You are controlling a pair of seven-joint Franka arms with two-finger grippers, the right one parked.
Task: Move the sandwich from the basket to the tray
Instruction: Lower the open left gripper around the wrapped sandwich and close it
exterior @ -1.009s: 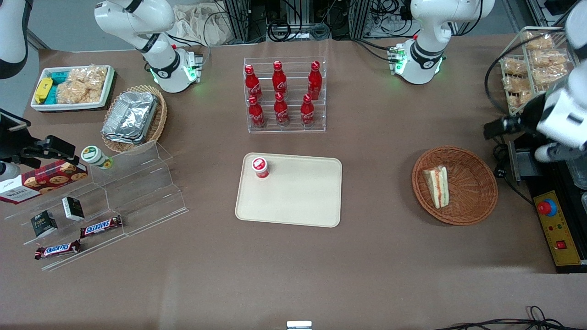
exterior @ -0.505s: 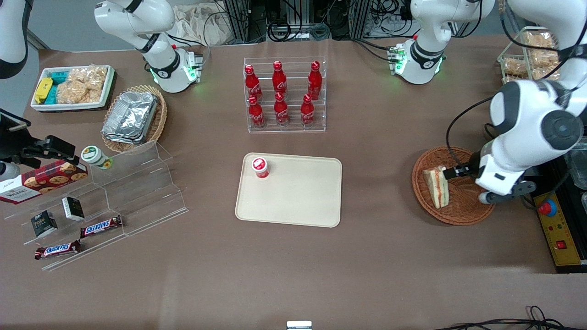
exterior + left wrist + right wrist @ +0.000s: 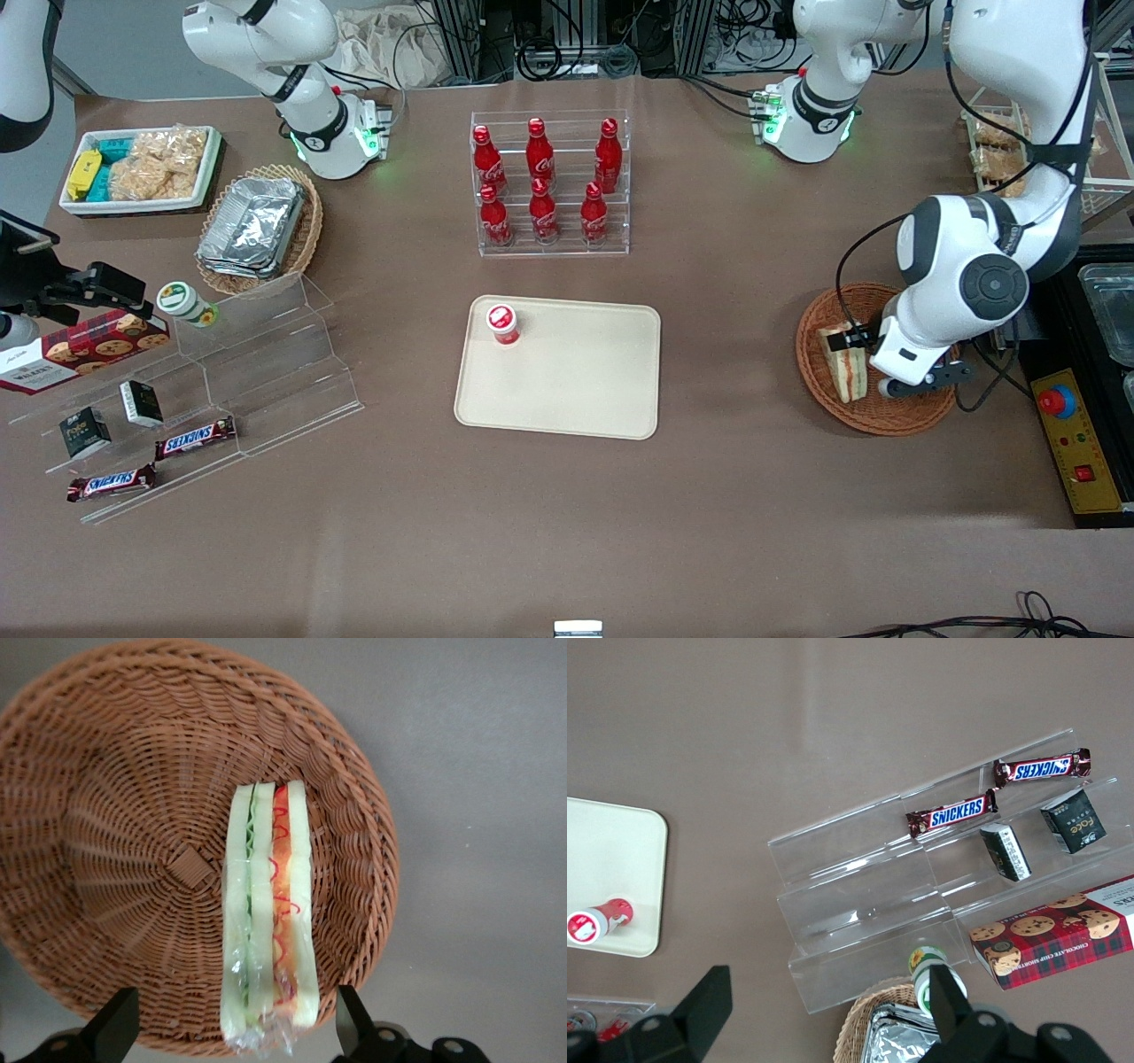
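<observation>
The sandwich (image 3: 842, 365), a wedge of white bread with red and green filling, lies wrapped in clear film in the round reddish-brown wicker basket (image 3: 886, 424) toward the working arm's end of the table. My left gripper (image 3: 858, 342) hangs just above the basket, over the sandwich. In the left wrist view the gripper (image 3: 235, 1028) is open, its two black fingers standing on either side of the sandwich (image 3: 268, 912), apart from it, with the basket (image 3: 115, 868) below. The beige tray (image 3: 576, 381) lies flat at the table's middle.
A small red-capped bottle (image 3: 502, 323) stands on the tray's corner. A clear rack of red cola bottles (image 3: 549, 182) stands farther from the camera than the tray. A yellow control box (image 3: 1076, 443) with a red button lies beside the basket.
My left arm has come down over the basket. The gripper has come down over the sandwich. The sandwich and the basket have not moved.
</observation>
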